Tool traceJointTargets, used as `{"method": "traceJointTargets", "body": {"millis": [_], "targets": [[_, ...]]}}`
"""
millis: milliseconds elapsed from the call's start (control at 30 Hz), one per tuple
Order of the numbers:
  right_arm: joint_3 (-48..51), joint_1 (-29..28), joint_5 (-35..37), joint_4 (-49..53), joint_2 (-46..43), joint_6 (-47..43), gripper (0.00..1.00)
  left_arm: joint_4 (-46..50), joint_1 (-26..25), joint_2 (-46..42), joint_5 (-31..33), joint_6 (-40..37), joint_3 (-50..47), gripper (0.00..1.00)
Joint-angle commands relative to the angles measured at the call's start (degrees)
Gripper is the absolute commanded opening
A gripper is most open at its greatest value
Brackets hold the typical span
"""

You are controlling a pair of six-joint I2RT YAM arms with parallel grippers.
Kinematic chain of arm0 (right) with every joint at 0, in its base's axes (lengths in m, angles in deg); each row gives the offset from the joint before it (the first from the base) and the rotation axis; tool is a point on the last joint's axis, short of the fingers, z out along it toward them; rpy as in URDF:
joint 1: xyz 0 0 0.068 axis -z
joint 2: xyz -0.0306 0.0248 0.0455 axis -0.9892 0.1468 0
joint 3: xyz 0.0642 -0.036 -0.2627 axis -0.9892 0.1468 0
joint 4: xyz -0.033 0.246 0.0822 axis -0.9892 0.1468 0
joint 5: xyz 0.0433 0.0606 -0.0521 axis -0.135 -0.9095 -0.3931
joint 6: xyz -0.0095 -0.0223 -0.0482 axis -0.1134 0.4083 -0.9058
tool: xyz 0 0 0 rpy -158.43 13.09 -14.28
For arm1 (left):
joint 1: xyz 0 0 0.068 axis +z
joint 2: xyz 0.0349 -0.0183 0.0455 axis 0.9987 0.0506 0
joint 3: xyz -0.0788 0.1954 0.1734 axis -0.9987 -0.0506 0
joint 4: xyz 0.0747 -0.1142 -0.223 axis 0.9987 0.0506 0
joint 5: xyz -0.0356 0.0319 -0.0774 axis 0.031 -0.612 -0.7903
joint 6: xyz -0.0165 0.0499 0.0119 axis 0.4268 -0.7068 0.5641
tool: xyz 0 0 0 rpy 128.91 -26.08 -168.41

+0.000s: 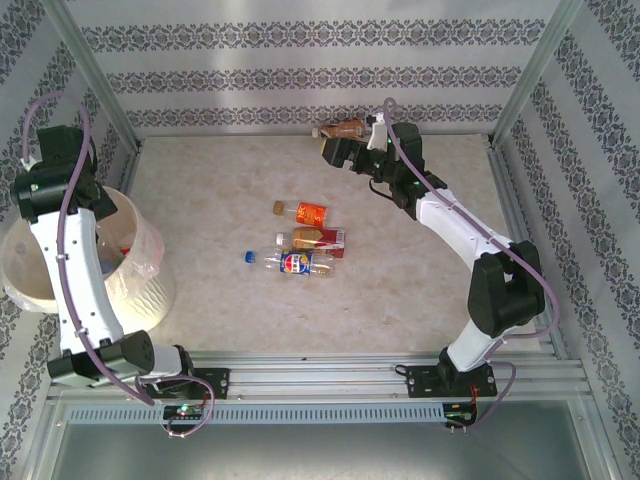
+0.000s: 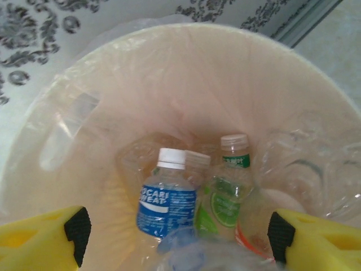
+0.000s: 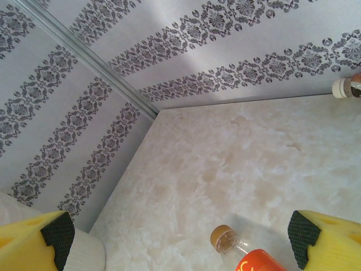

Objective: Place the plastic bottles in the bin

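Bottles are lying in the big round bin and out on the bench.

The pale, stone-speckled bench is carrying everything. The round cream bin is sitting at its left side, and a thin crinkly clear bag is lining it. The yellow left fingers with black pads are hanging over the bin, spread wide and gripping nothing. Down inside, a blue-label bottle with a white cap is leaning beside a green-label bottle. The right fingers are standing wide apart too, and an orange bottle with a tan cap is peeking in low between them. Three squashed bottles are lying together mid-bench. A brown bottle is resting by the back wall.
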Motion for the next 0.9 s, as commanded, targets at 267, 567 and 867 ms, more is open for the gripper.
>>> {"method": "traceJointTargets", "body": {"millis": [267, 567, 867], "targets": [[-0.82, -0.86, 1.21, 0.86, 0.19, -1.7, 0.98, -8.71, 0.56, -5.41, -15.41, 0.44, -2.21, 0.91], [-0.06, -0.86, 1.98, 0.9, -0.16, -1.58, 0.98, -16.97, -0.53, -9.02, -30.01, 3.32, -6.36, 0.98], [3.82, -0.78, 4.16, 0.51, -3.27, -2.07, 0.98, -27.58, -21.67, -10.85, -17.8, 12.12, -11.88, 1.0]]}}
